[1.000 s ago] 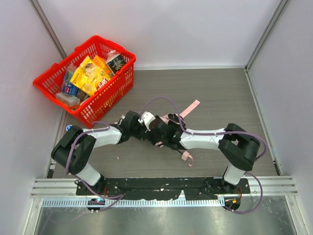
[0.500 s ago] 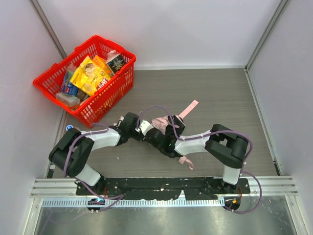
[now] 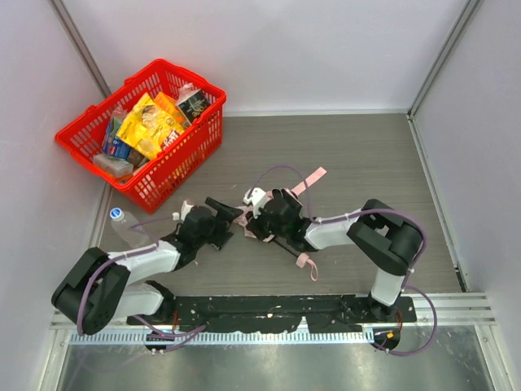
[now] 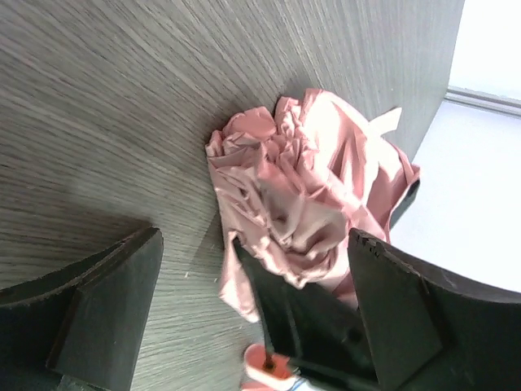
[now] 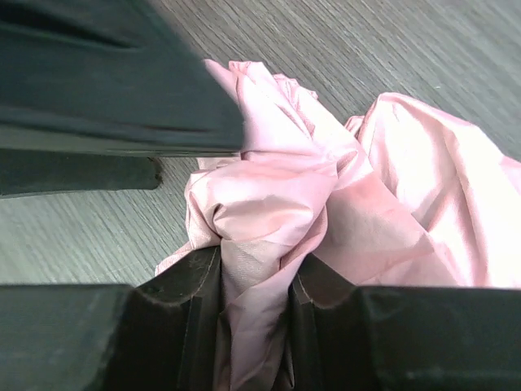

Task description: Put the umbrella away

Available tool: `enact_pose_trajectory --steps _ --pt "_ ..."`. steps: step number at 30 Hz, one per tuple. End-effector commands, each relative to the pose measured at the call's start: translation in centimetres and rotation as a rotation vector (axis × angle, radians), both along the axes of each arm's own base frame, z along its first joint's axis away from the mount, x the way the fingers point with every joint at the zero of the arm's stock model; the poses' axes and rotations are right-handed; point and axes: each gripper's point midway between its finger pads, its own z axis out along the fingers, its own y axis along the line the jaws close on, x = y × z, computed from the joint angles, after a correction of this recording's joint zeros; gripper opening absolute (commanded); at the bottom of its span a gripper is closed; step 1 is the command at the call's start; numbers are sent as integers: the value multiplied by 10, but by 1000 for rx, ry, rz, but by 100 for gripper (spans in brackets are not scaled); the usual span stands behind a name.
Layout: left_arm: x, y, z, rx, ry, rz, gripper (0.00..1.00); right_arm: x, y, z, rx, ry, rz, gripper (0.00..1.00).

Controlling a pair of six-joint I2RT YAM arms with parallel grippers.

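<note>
Where the bench [image 3: 358, 155] meets its far-left corner, one red basket [image 3: 181, 163] sits packed with groceries. One clear bottle [image 3: 124, 225] lies nearer the arms at the left edge. Right of that, the left claw [image 3: 233, 215] stands wide, with the crumpled fabric ahead in the gap between its two fingers, ungripped. One umbrella [image 3: 248, 218] lies collapsed on the bench between the two arms. Its pink fabric is bunched at the left end, and its long axis slants toward the near right. There the thin black shaft [image 3: 286, 247] ends by one pink wrist loop [image 3: 307, 262]. One pink strap [image 3: 314, 177] trails toward the far right. The right claw [image 3: 262, 213] is pinched narrow on a fold of the fabric.
</note>
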Motion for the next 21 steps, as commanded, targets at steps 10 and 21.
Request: enact_pose_trajectory --steps 10,21 --pt "-11 13 -24 59 0 -52 100 -43 -20 -40 451 867 147 1" --pt "-10 -3 -62 82 180 32 98 -32 -6 -20 673 994 188 1"
